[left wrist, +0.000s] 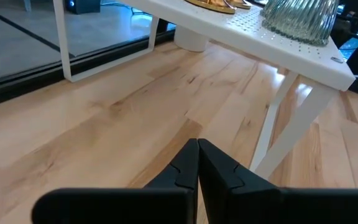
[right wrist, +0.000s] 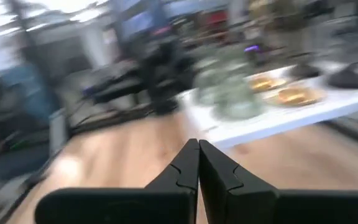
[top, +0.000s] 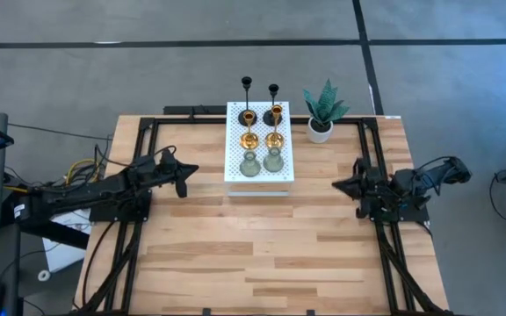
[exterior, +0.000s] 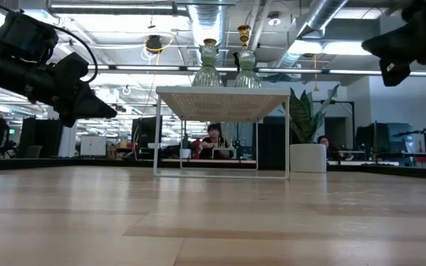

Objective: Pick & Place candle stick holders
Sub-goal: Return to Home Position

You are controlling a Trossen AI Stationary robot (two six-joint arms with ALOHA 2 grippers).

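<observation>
Several candle stick holders stand by their round bases in two rows on a white perforated stand (top: 234, 167) at the table's far middle: two slim black ones (top: 247, 86) at the back, two gold ones (top: 249, 138) in the middle, two pale grey-green ones (top: 250, 164) nearest. My left gripper (top: 191, 168) hovers shut to the left of the stand, pointing at it, with the stand's edge (left wrist: 303, 59) and a grey-green holder (left wrist: 300, 18) ahead. To the right of the stand my right gripper (top: 336, 184) hovers shut, empty, facing the grey-green holders (right wrist: 229, 93).
A green potted plant in a white pot (top: 322, 111) stands right of the stand at the far edge. Black frame rails (top: 130, 237) run along both sides of the wooden table. The near half of the table (top: 262, 263) is bare wood. People sit in the room beyond.
</observation>
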